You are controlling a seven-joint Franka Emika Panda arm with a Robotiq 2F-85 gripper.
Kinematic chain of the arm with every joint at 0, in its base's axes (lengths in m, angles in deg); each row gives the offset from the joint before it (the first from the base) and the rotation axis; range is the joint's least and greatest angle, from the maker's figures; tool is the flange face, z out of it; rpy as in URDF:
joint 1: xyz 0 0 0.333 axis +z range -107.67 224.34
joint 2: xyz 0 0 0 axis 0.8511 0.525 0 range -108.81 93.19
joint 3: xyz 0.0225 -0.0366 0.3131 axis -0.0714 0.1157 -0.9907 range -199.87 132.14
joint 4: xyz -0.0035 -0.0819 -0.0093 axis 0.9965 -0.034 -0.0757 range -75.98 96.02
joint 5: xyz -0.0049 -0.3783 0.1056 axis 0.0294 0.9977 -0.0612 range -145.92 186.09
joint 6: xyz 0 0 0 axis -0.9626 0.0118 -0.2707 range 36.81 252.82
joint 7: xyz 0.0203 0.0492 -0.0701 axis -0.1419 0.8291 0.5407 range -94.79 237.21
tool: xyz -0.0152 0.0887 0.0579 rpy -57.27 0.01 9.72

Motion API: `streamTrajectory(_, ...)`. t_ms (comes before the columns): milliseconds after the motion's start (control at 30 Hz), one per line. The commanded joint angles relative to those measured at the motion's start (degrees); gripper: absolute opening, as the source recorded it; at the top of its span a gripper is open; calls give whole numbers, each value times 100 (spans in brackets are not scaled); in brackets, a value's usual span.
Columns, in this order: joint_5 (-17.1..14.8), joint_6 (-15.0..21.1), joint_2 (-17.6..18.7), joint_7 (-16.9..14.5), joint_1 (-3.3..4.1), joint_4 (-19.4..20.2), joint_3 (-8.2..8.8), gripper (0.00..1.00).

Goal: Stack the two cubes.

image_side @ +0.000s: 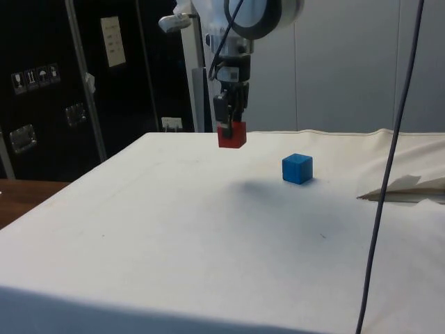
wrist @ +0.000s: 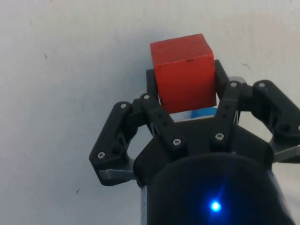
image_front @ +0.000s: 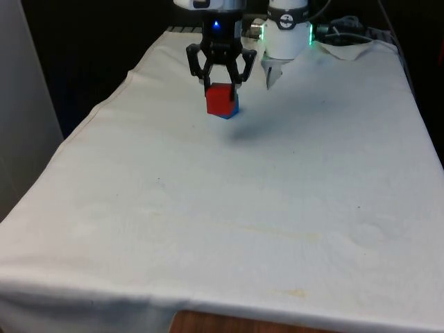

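A red cube [image_front: 220, 98] hangs in the air, held between the fingers of my black gripper [image_front: 222, 84], which is shut on it. In the side view the red cube [image_side: 231, 134] is well above the cloth, with the gripper [image_side: 230, 125] over it. The blue cube [image_side: 297, 168] sits on the cloth, off to one side of the red one and lower. In the front view only an edge of the blue cube [image_front: 233, 110] peeks out behind the red one. The wrist view has the red cube [wrist: 183, 72] between the fingers and a sliver of the blue cube [wrist: 202, 112] under it.
The white cloth [image_front: 229, 208] covers the whole table. The cloth has raised folds near the robot's base. A dark cable [image_side: 389, 167] hangs down in front of the side camera.
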Motion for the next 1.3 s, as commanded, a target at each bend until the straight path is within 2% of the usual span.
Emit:
streamTrajectory(0,0,0,-17,0,0,23,11,1)
streamTrajectory(300,0,0,-80,0,0,86,17,1)
streamTrajectory(600,63,0,-413,-69,-6,327,57,1)
streamTrajectory(633,0,0,-344,-86,0,286,40,1)
streamTrajectory(833,80,-6,-693,-92,-6,510,86,1)
streamTrajectory(900,0,0,-659,-132,0,487,74,1)
streamTrajectory(933,86,-6,-773,-103,-11,567,97,1)
streamTrajectory(1133,115,-6,-1083,-166,-29,796,138,1)
streamTrajectory(1200,115,0,-1163,-195,-29,859,155,1)
streamTrajectory(1233,6,0,-1157,-252,0,854,155,1)
streamTrajectory(1267,115,0,-1215,-212,-34,900,160,1)
